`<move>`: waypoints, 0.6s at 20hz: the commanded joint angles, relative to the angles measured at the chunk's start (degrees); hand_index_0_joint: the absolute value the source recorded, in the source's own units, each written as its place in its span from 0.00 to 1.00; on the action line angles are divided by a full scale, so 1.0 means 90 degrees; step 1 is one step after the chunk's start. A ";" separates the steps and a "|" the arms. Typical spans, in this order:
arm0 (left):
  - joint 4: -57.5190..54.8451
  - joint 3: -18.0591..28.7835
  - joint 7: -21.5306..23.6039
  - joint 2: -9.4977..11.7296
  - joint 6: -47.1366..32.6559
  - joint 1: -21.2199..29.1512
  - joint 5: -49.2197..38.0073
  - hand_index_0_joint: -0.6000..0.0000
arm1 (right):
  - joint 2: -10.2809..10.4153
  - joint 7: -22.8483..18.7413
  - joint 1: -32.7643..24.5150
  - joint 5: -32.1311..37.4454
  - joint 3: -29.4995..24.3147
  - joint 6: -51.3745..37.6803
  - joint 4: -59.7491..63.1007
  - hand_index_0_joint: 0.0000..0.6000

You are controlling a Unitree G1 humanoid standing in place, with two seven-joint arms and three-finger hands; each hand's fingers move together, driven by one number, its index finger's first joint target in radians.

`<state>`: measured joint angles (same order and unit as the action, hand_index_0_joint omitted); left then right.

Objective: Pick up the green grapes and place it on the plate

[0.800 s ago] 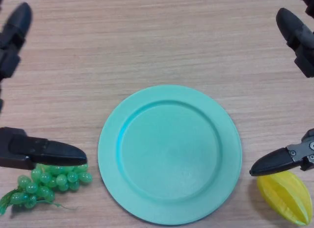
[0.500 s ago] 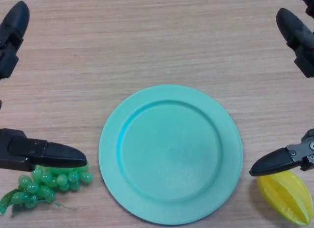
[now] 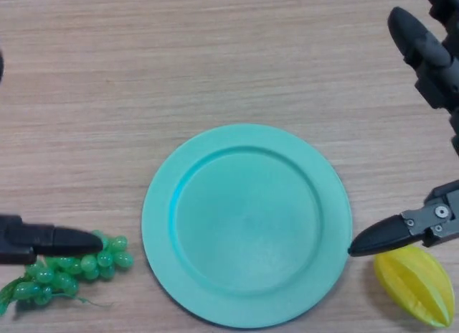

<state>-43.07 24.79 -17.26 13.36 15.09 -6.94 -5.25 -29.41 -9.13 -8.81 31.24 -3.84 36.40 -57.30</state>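
A bunch of green grapes [image 3: 68, 270] lies on the wooden table at the lower left. A round teal plate [image 3: 247, 224] sits in the middle, with nothing on it. My left hand [image 3: 50, 241] shows at the left edge; one straight black finger lies just above the top of the grapes, and the rest of the hand is out of frame. My right hand [image 3: 430, 53] is at the right edge, fingers spread; its lower finger tip [image 3: 373, 242] is close to the plate's right rim.
A yellow starfruit [image 3: 416, 285] lies at the lower right, just under my right hand's lower finger. The wooden table [image 3: 215, 67] stretches bare beyond the plate.
My left hand has drawn back to the left; its upper finger has left the view and the lower finger covers a different part of the grapes. My right hand has shifted slightly left toward the plate.
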 commanded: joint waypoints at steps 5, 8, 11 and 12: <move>0.1238 0.0359 -0.0470 -0.0007 -0.2090 -0.0575 0.2125 1.00 | 0.0339 0.0310 -0.0631 -0.0702 0.0020 -0.0083 -0.0300 0.00; 0.2024 0.0398 -0.0774 -0.0179 -0.2559 -0.0944 0.2746 1.00 | 0.0485 0.0398 -0.0715 -0.0858 0.0133 0.0006 -0.0300 0.00; 0.2738 0.0390 -0.0510 -0.0155 -0.2983 -0.0907 0.3011 1.00 | 0.0543 0.0401 -0.0778 -0.0886 0.0171 0.0048 -0.0300 0.00; 0.2955 0.0309 -0.0269 -0.0136 -0.2921 -0.0783 0.3042 1.00 | 0.0531 0.0387 -0.0788 -0.0878 0.0192 0.0026 -0.0300 0.00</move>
<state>-13.73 24.78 -24.90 10.08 -5.35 -14.46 22.40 -23.70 -5.49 -14.01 24.42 0.10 42.26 -57.26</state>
